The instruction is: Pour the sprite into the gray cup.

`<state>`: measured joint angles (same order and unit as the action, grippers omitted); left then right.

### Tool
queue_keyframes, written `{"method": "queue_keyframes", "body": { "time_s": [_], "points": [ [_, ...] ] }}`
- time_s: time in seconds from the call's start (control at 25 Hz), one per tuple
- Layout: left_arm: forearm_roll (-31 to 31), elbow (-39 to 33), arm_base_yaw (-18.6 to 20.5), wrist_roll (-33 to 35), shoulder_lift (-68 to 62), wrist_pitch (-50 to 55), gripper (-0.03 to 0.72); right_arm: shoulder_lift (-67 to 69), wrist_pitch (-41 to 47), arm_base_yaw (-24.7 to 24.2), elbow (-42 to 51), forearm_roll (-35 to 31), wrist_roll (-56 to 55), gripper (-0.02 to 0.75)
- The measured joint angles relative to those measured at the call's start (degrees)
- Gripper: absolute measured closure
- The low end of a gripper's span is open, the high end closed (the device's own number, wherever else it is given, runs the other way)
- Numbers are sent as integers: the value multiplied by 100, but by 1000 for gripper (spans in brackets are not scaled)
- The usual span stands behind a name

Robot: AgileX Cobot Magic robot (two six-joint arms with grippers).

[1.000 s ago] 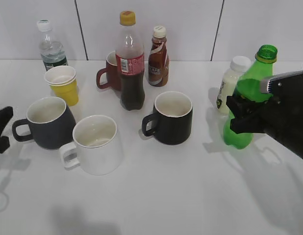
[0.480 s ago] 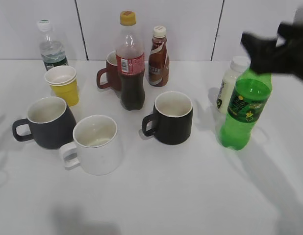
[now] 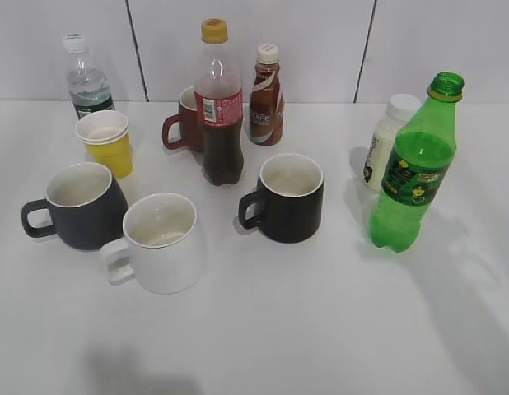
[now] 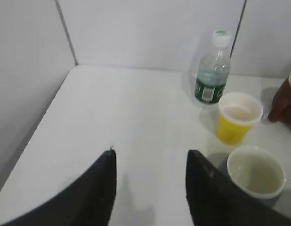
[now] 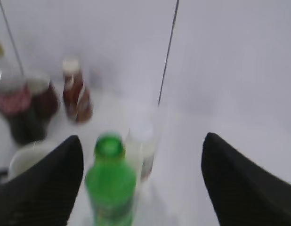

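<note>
The sprite (image 3: 411, 169), a green bottle with its cap on, stands upright on the right of the white table; nothing holds it. It shows blurred in the right wrist view (image 5: 110, 186). The gray cup (image 3: 80, 206) stands at the left with its handle to the left. Its cream inside shows in the left wrist view (image 4: 256, 172). Neither gripper shows in the exterior view. My left gripper (image 4: 150, 160) is open and empty over bare table left of the gray cup. My right gripper (image 5: 141, 150) is wide open above and in front of the sprite.
A white mug (image 3: 160, 243) stands beside the gray cup, a black mug (image 3: 289, 197) in the middle. Behind are a cola bottle (image 3: 220, 107), a brown mug (image 3: 184, 123), a coffee bottle (image 3: 266, 97), a yellow cup (image 3: 106, 141), a water bottle (image 3: 86, 82) and a white bottle (image 3: 390, 136).
My right gripper let go of the sprite and rose up out of the exterior view. The bottle stays standing. My left gripper drew back off the left edge.
</note>
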<state>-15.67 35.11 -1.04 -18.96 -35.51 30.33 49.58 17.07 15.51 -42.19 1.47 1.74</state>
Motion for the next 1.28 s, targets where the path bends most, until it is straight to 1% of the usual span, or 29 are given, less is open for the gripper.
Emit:
{"method": "queue_keyframes", "body": {
  "time_s": [0.12,0.2,0.28,0.4,0.52,0.6,0.76,1.0,1.12,1.2,1.28],
  "points": [
    [203,6,0,46,728,1063,283,-711,1389,0,0,-180,-5,152],
    [386,6,0,203,1129,1739,278,-1095,2340,0,13,-330,-13,152],
    [634,6,0,481,1479,2293,277,-1536,3054,0,85,-397,-48,152],
    [890,-56,0,804,1843,2966,277,-2319,3923,0,427,-404,-113,153],
    [1024,-273,0,969,2136,3223,276,-3249,4620,0,889,-147,-237,153],
    [1178,-373,0,1105,2296,3096,276,-3813,4722,0,1090,-65,-292,153],
    [1462,-439,0,1394,2387,3029,276,-4609,4369,0,1299,55,-460,177],
    [1499,-438,0,1451,2387,3022,283,-4684,4257,4,1324,97,-519,250],
    [1504,-438,0,1451,2400,3022,297,-4684,4245,-20,1324,97,-524,268],
    [1504,-438,0,1453,2501,3018,305,-4690,4245,-203,1324,97,-524,277],
    [1511,-438,0,1453,2702,3006,310,-4690,4243,-546,1324,97,-524,283]
  ]
}}
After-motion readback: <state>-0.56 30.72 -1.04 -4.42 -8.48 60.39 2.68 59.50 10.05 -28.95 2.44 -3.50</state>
